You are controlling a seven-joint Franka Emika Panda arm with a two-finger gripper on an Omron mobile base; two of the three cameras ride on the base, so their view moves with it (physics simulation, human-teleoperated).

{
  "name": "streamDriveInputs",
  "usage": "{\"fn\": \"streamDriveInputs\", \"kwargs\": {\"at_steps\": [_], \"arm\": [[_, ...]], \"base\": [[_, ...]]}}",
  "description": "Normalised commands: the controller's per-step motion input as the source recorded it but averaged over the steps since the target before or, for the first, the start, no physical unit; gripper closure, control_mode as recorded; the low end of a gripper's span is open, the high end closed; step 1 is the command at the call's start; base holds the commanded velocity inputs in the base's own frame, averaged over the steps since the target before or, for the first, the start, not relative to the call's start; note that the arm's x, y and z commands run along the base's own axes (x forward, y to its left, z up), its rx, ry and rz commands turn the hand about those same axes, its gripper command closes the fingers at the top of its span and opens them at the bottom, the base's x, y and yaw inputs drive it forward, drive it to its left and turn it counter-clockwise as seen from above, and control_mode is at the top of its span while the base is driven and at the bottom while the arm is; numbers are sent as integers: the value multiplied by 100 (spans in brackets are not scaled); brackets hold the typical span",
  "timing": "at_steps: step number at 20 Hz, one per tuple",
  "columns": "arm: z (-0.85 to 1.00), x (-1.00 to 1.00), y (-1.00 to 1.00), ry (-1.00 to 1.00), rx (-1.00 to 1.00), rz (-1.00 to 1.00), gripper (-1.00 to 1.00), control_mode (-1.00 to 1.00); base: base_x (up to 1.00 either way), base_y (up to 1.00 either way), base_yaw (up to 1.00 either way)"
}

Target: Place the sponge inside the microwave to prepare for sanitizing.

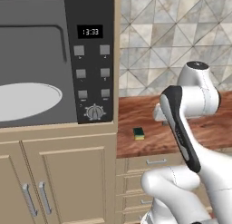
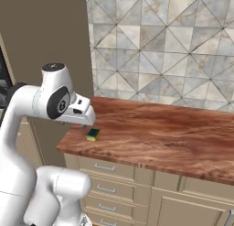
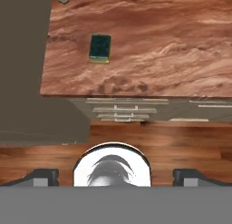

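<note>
The sponge (image 1: 138, 133) (image 2: 93, 134) (image 3: 100, 48), a small yellow block with its green layer up, lies on the wooden counter (image 1: 149, 112) near its left front corner. The microwave (image 1: 93, 60) is built into the tall cabinet left of the counter. Its grey interior and white turntable (image 1: 22, 100) are exposed. My gripper (image 3: 117, 177) hovers high above the counter's front edge, looking down, its tips wide apart and open with nothing between them. The sponge sits ahead of and below it. The white hand (image 2: 80, 111) hangs high and well back from the sponge.
Drawers (image 2: 107, 168) run under the counter, and cabinet doors (image 1: 68, 182) sit beneath the microwave. The tall cabinet's brown side wall (image 2: 45, 33) borders the counter's left end. A tiled backsplash (image 2: 160, 46) stands behind. My own elbow (image 1: 181, 123) crosses in front of the counter.
</note>
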Motion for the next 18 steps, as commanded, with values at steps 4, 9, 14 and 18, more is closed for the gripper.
{"fn": "streamDriveInputs", "kwargs": {"at_steps": [4,9,14,18], "arm": [[-11,100,0,4,15,-18,-100,-100],[-14,87,3,0,0,-7,-100,-100],[-34,74,0,0,-1,0,-100,-100],[-46,57,0,0,0,0,-100,-100]], "base": [[0,0,0],[0,0,0],[0,0,0],[0,0,0]]}}
